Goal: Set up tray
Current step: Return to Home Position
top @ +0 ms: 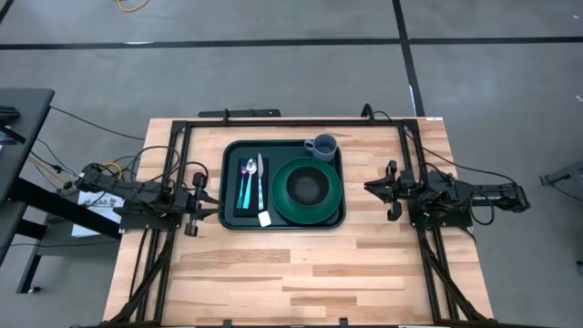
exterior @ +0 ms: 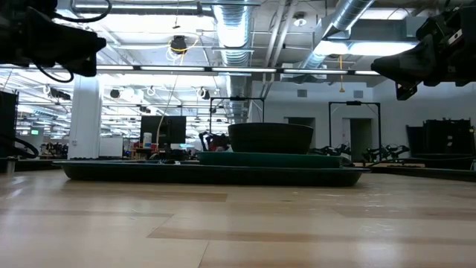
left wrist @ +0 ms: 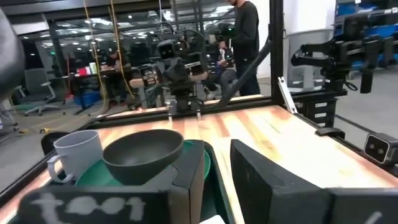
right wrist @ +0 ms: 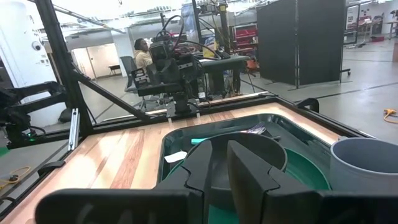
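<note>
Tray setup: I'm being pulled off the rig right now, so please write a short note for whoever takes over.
Grippers: the left gripper is open and empty, beside the left rim of the tray. The right gripper holds nothing and sits beside the right rim.
Things: the tray is mid-table. Its left side has the black napkin with the fork, spoon and knife on it. To the right, the bowl sits on the green plate. The grey cup is in a corner.
Done: the tray looks fully set.
Left: probably only parking both arms.
</note>
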